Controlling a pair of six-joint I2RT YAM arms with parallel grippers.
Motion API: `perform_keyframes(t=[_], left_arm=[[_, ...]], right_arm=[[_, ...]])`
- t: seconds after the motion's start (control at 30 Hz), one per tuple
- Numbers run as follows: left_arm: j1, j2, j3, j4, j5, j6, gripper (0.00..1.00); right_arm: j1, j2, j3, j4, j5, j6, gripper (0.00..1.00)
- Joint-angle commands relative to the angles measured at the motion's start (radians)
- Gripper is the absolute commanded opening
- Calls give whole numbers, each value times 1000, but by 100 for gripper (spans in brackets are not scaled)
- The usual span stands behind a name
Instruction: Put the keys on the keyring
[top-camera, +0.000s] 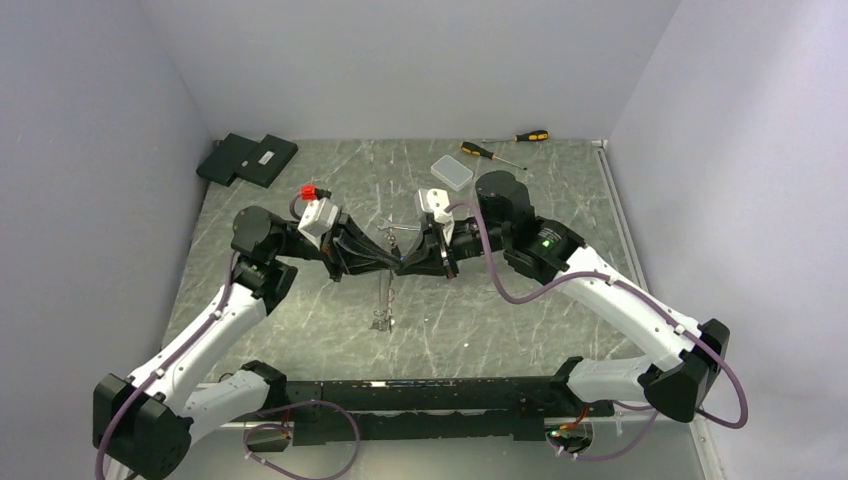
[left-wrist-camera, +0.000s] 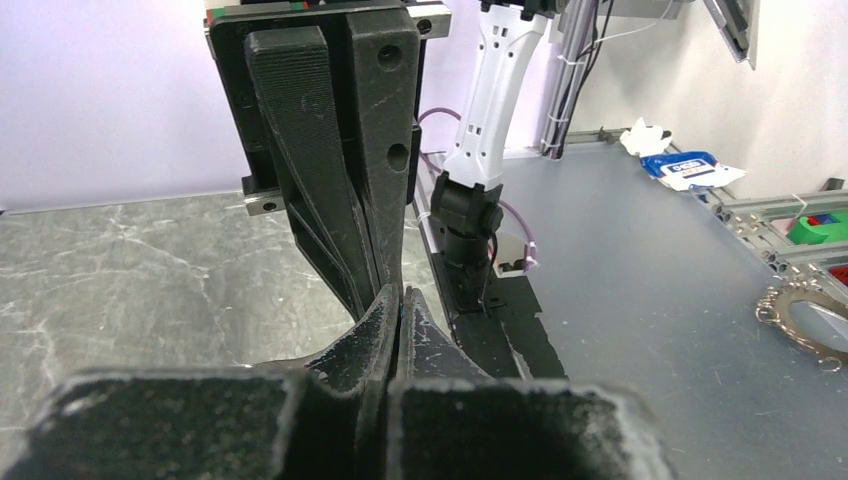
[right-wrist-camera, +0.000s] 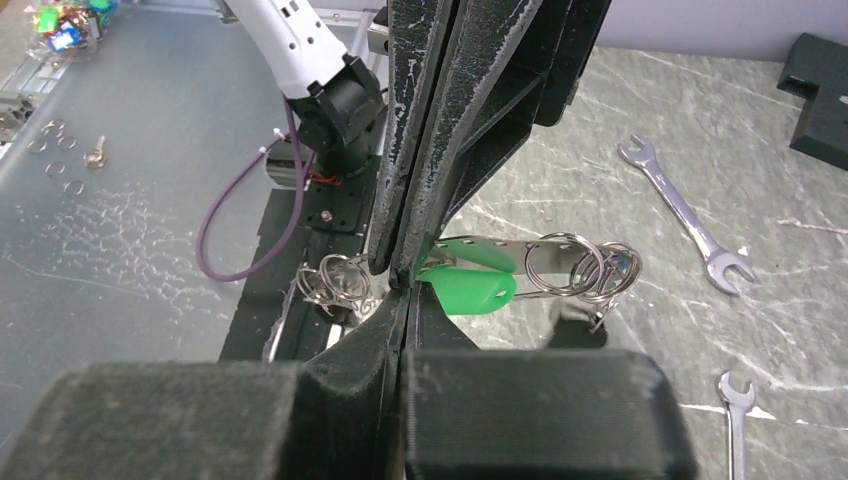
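My left gripper (top-camera: 395, 265) and right gripper (top-camera: 412, 268) meet tip to tip above the table's middle, both shut. In the right wrist view a key's green tag (right-wrist-camera: 470, 292) juts out right at my right gripper (right-wrist-camera: 405, 290). Just above it, the thin pale band of the keyring (right-wrist-camera: 492, 241) runs from the left gripper's fingers (right-wrist-camera: 440, 120) to a bunch of metal rings (right-wrist-camera: 575, 268). More rings (right-wrist-camera: 335, 280) hang on the other side of the tips. In the left wrist view my left gripper (left-wrist-camera: 403, 297) shows no gap. The pinch itself is hidden.
A string of rings and small keys (top-camera: 382, 318) dangles below the tips toward the table. Two silver spanners (right-wrist-camera: 680, 210) (right-wrist-camera: 735, 420) lie on the marble top. At the back are a clear plastic box (top-camera: 452, 173), two screwdrivers (top-camera: 490, 152) and black boxes (top-camera: 248, 158).
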Motion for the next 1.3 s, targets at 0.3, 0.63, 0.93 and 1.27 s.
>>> perform_keyframes(t=[0.3,0.63,0.93,1.27], left_arm=[[-68,49,48,194,86,-119,0],[-108,69,43,165,103,-102,0],[-139,61,70,-65,127,48,0],[-148,26,127,-379,54,287,0]], right_arm=[[-36,62,106,-45,-105,-17,0],[-37,68,143,-58,-75,-16,0],[-35,73,201,-132,-71,-51,0],[-35,56,167,-155,-54,-55,0]])
